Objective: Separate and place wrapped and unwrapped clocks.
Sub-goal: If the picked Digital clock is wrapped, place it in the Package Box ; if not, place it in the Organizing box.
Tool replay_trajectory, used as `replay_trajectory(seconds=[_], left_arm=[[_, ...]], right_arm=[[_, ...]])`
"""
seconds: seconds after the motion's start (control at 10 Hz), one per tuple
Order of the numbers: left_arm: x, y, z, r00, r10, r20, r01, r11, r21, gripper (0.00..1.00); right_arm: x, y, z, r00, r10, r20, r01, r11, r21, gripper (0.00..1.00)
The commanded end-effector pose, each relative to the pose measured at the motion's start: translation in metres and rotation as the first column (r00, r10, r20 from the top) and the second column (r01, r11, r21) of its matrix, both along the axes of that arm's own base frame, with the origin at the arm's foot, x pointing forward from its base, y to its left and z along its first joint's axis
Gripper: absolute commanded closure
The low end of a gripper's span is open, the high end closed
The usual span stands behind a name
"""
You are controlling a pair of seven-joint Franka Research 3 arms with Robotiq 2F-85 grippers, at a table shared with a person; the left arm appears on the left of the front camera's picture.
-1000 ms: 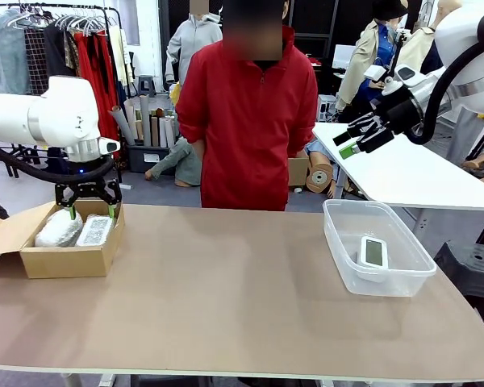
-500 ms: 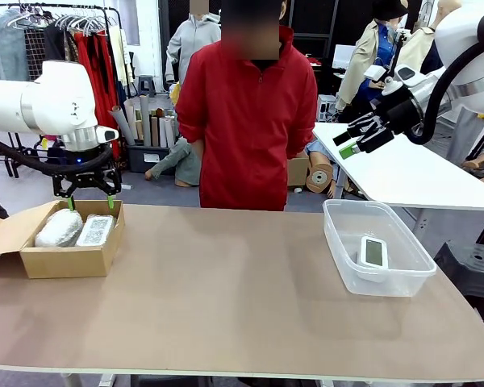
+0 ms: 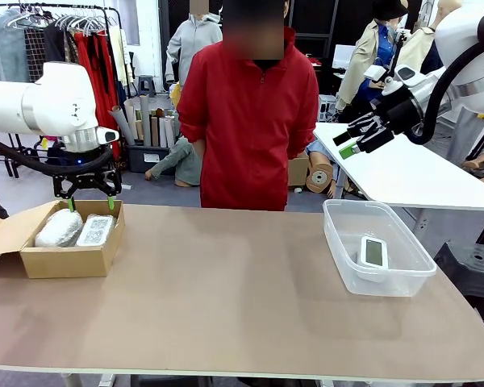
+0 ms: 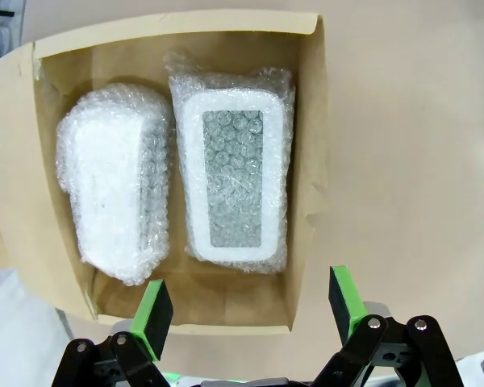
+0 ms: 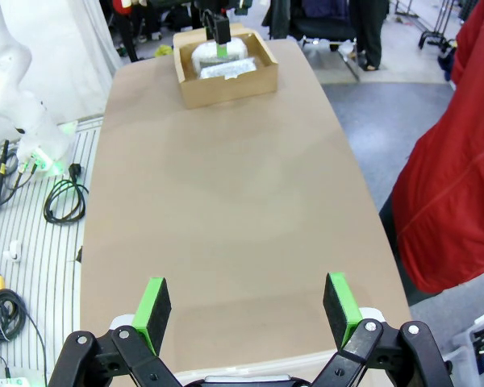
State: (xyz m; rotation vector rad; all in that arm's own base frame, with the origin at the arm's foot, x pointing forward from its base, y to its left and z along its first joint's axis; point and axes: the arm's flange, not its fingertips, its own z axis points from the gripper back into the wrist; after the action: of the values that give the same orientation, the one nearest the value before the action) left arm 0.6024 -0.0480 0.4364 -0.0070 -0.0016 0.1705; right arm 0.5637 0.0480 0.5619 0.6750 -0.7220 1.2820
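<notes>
Left wrist view: 2 wrapped clocks [image 4: 177,185] lay side by side in a cardboard box [image 4: 306,161], each a white block swathed in cloudy, dimpled bubble wrap. One wrapped clock [image 4: 235,179] lay screen-up, a rounded white frame around a grey rectangular panel; the other [image 4: 113,193] showed a plain white side. Their long axes ran parallel, along the box walls. The left gripper [image 4: 250,310] hung above the box rim with its green pads spread wide, holding nothing.

Front view: the box [image 3: 64,260] sat at the bench's left edge, flap open. The unwrapped clock [image 3: 373,252], bare smooth white plastic with a greenish-grey screen, leaned against a wall of a clear plastic bin [image 3: 347,266] near the right edge. The right gripper [image 3: 351,143] was raised beyond the far right corner, jaws apart and empty.
</notes>
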Motion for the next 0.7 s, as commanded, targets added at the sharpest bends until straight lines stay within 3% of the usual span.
replay_trajectory(seconds=[0.0,0.6], left_arm=[[-0.0009,0.0001,0.0011,1.0,0.0,-0.001,0.0,1.0,0.0,0.0],[-0.0009,0.0001,0.0011,1.0,0.0,-0.001,0.0,1.0,0.0,0.0]], right_arm=[[-0.003,0.0009,0.0013,1.0,0.002,0.005,-0.002,1.0,-0.001,0.0],[-0.003,0.0009,0.0013,1.0,0.002,0.005,-0.002,1.0,-0.001,0.0]])
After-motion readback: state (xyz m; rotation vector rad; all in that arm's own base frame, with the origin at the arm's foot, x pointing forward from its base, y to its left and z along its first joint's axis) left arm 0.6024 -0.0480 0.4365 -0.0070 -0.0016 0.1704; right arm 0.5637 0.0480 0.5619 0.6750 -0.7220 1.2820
